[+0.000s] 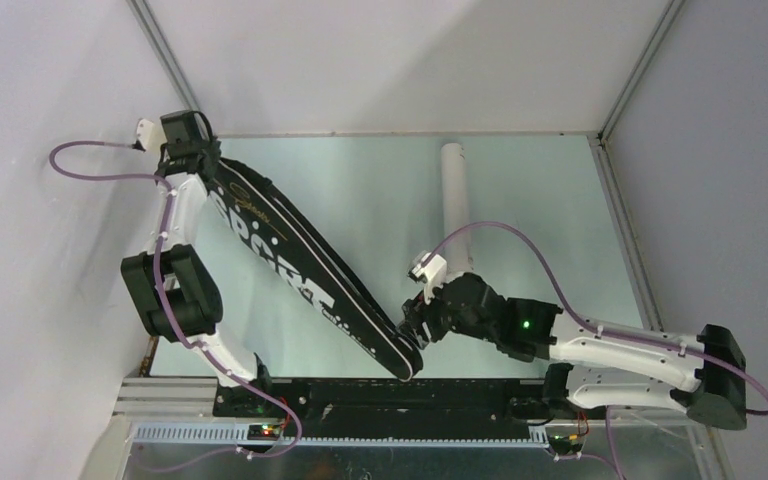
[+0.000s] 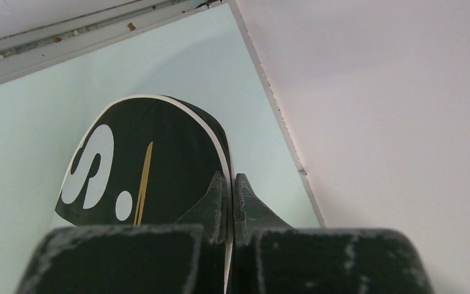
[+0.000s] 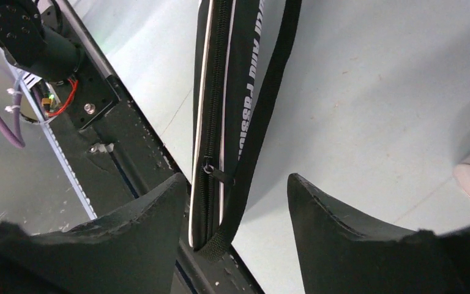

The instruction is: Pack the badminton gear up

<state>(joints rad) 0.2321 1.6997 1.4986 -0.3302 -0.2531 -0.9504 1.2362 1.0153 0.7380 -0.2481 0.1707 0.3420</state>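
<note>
Left gripper (image 2: 227,180) clamps tight on the head end of the black bag (image 1: 290,265), held up diagonally over the desk (image 1: 530,200); right gripper (image 3: 235,184) spread wide, empty, astride its handle end. Probably zipping step: next, right one must pinch the small zipper pull (image 3: 208,166).

Bag (image 1: 300,265): matt black cloth; strap (image 3: 263,122) coarse woven. Table (image 1: 380,200): smooth, faint sheen. Tube (image 1: 457,190): smooth matt card.
</note>
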